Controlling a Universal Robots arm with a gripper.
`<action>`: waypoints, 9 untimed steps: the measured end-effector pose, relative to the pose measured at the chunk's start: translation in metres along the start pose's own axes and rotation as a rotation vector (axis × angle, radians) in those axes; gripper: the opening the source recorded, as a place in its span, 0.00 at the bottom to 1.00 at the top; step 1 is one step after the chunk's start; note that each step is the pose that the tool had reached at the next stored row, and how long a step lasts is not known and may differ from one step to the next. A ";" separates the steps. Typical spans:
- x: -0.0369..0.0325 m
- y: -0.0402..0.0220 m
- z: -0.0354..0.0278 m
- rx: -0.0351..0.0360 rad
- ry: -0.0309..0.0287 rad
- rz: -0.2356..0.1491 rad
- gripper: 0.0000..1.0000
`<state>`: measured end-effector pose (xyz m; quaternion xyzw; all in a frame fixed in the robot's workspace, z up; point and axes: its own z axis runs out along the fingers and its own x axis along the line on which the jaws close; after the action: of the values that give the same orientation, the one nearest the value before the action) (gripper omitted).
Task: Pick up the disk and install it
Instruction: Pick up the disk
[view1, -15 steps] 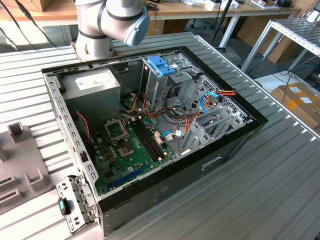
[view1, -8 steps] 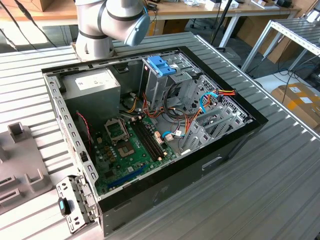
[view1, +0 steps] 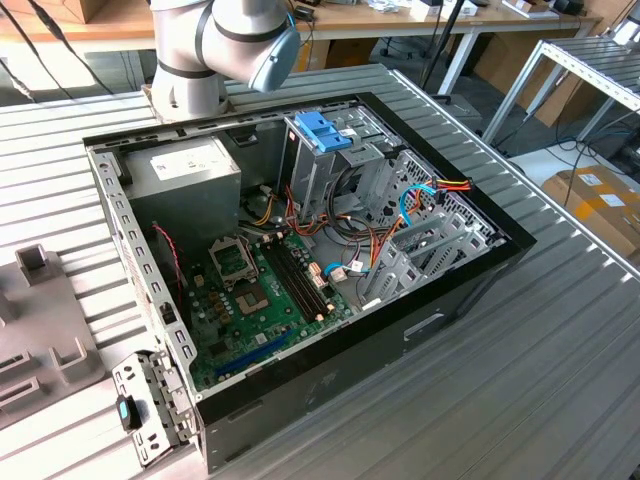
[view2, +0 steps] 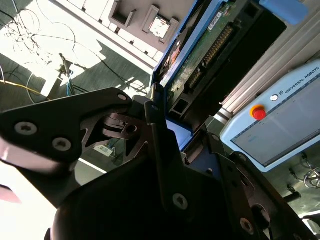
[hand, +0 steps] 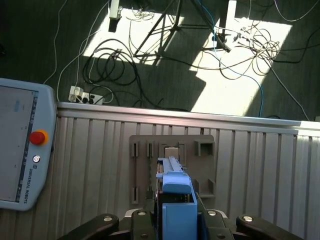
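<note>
My gripper (hand: 175, 220) is shut on the disk (hand: 175, 197), which stands on edge between the fingers with its blue plastic rail facing the first wrist view. In the second wrist view the disk (view2: 210, 55) shows its green circuit-board side and a blue rail, held by the black gripper (view2: 180, 132). Beneath the disk lies a grey slotted holder plate (hand: 200, 150) on the ribbed metal table. The exterior view has the open computer case (view1: 470, 280) with its metal drive cage (view1: 320, 170), topped by a blue handle (view1: 325, 130).
The robot arm's base (view1: 215, 50) stands behind the case. Inside are a grey power-supply box (view1: 185, 165), a motherboard (view1: 250, 290) and loose cables (view1: 420, 200). A teach pendant (hand: 22, 150) lies beside the holder plate. Cables and a stand cover the floor (hand: 165, 50) beyond the table edge.
</note>
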<state>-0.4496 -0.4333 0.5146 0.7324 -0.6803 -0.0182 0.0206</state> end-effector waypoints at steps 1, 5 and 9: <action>0.0001 -0.0001 0.0000 0.0000 0.0000 0.000 0.37; 0.0003 -0.0019 -0.0001 0.0001 -0.0001 0.000 0.37; 0.0007 -0.0063 -0.0003 0.0000 0.0000 0.000 0.37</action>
<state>-0.4433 -0.4335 0.5146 0.7324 -0.6803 -0.0182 0.0206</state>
